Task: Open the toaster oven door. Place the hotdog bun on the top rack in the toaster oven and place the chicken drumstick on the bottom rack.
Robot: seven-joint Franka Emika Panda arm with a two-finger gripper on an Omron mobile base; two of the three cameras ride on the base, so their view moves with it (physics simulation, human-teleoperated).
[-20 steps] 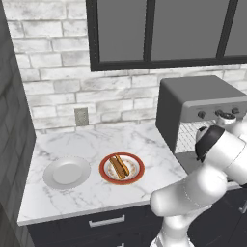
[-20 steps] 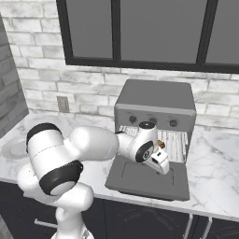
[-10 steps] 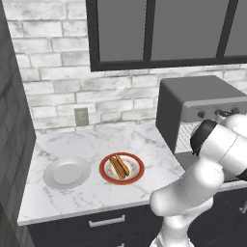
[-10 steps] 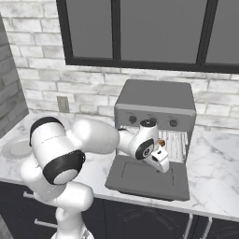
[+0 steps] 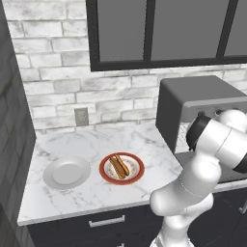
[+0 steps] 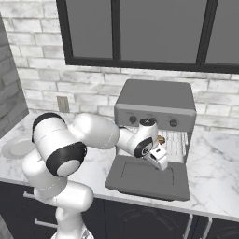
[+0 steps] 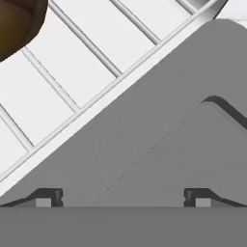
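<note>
here the toaster oven (image 6: pixel 154 105) sits on the marble worktop (image 5: pixel 91 149) against the brick wall (image 5: pixel 48 62), and the toaster oven door (image 6: pixel 149 177) is folded down flat in front of it, level with the worktop edge. in the right base view the tool (image 6: pixel 158 158) hangs just above the lowered door, at the mouth of the cavity, with the arm reaching in from the left. its jaws stand wide apart and nothing is between them; in the hand view the two fingertips (image 7: pixel 46 198) show far apart at the bottom, over the grey door panel (image 7: pixel 159 144). beyond the door's edge that view shows a wire rack (image 7: pixel 77 67) of thin silver bars, and the chicken drumstick (image 7: pixel 17 21), dark brown, lies on the rack at the upper left corner of the view; which of the two racks it is cannot be told. in the right base view a small brown bit (image 6: pixel 161 139) shows just beside the tool inside the cavity. the hotdog bun (image 5: pixel 119 166) lies on a red-rimmed plate (image 5: pixel 107 174) on the worktop, well apart from the oven, with a plain white plate (image 5: pixel 66 172) just beside it on the left.
</note>
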